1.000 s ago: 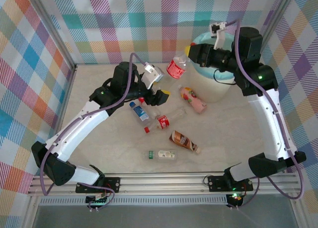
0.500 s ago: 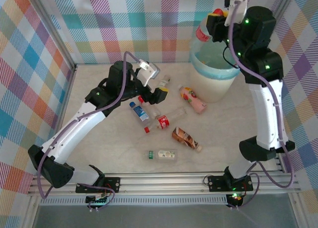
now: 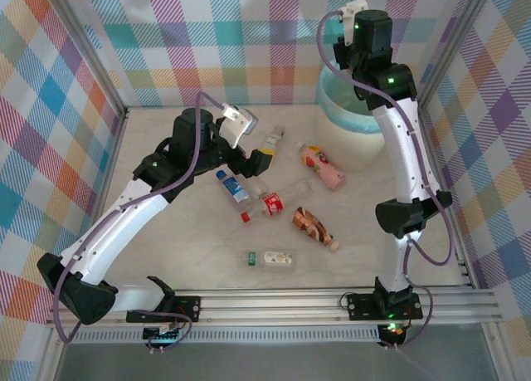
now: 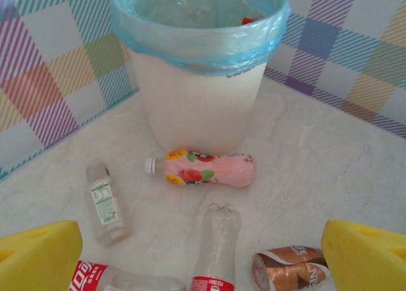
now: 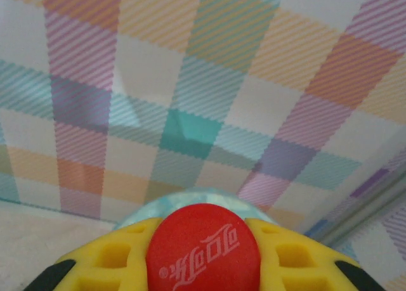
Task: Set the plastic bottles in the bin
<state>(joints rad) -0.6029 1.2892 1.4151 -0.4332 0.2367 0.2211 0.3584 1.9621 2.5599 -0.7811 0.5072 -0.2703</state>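
Your right gripper (image 5: 203, 265) clamps a red-capped plastic bottle (image 5: 203, 240) in yellow fingers (image 5: 114, 256) over the round white, mint-lined bin (image 3: 355, 144); your left gripper (image 4: 203, 253) hangs spread wide above loose plastic bottles (image 4: 209, 170) on the pale table (image 4: 317, 170).

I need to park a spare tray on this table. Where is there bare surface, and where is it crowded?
Bare: the near right, between the brown bottle and the right arm's base; also the far left corner behind the left arm. Crowded: the middle, from the blue-capped bottle to the bin.
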